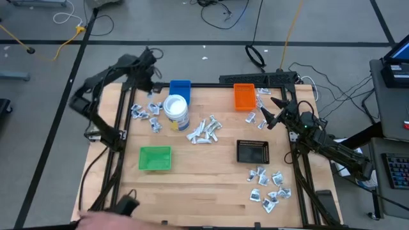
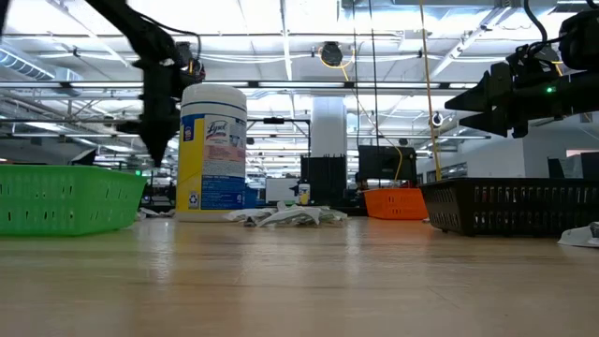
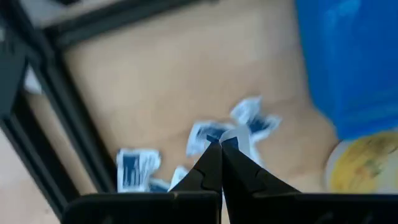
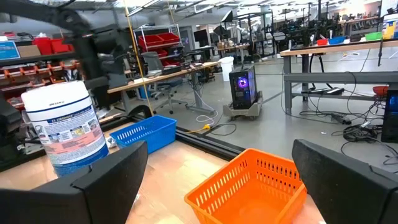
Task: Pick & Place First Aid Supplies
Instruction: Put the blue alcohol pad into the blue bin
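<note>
The packets (image 1: 206, 131) are small, crumpled white and silvery-grey wrappers, some with dark print that cannot be read. They lie in four loose clusters on the tabletop (image 1: 204, 179): one heap near the middle, just beside the tub (image 1: 177, 112); one by the far left edge (image 1: 146, 114); one near the far right corner, beside the orange tray (image 1: 244, 97); and one at the near right corner (image 1: 270, 188).

The tub is a white cylinder with a blue and yellow label reading "Lysol". It stands upright near the far edge, close to the blue tray (image 1: 180, 89). A green tray (image 1: 154, 158) sits toward the near left, a black tray (image 1: 253, 152) right of centre.

The left tool (image 1: 151, 91) hangs above the far left cluster, its fingers (image 3: 214, 163) pressed together with a packet between them. The right tool (image 1: 273, 110) hovers by the right edge near the orange tray, fingers (image 4: 112, 177) spread wide and empty.
</note>
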`<state>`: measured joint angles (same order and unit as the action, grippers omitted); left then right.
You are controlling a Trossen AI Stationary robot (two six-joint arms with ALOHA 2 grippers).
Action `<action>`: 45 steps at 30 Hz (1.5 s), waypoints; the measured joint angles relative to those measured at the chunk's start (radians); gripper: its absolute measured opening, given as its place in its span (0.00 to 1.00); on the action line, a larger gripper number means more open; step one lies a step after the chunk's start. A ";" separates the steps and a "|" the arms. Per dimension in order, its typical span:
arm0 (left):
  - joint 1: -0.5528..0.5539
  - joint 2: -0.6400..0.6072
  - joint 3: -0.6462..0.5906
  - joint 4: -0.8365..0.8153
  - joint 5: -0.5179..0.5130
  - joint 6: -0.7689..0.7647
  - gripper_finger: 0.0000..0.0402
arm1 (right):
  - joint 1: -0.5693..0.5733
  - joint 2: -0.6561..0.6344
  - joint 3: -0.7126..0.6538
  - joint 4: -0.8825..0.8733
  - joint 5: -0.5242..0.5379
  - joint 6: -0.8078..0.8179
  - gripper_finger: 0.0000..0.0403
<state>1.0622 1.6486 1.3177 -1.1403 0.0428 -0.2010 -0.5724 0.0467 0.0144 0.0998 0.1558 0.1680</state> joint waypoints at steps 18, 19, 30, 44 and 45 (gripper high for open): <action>-0.098 0.513 0.724 -0.190 0.062 -0.111 0.00 | 0.000 0.000 0.000 0.000 0.000 0.000 0.98; -0.107 0.527 0.734 -0.190 0.066 -0.123 0.00 | 0.000 0.000 0.000 0.000 0.000 0.000 0.98; -0.158 0.584 0.737 -0.194 0.115 -0.146 0.03 | 0.000 0.000 0.000 0.000 0.000 0.000 0.98; -0.142 0.584 0.737 -0.241 0.132 -0.156 0.53 | 0.000 0.000 0.000 0.000 0.000 0.000 0.98; -0.139 0.583 0.737 -0.240 0.136 -0.152 0.56 | 0.000 0.000 0.000 0.000 0.000 0.000 0.98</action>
<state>0.9235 2.2320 2.0544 -1.3808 0.1793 -0.3526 -0.5722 0.0467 0.0143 0.0994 0.1558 0.1680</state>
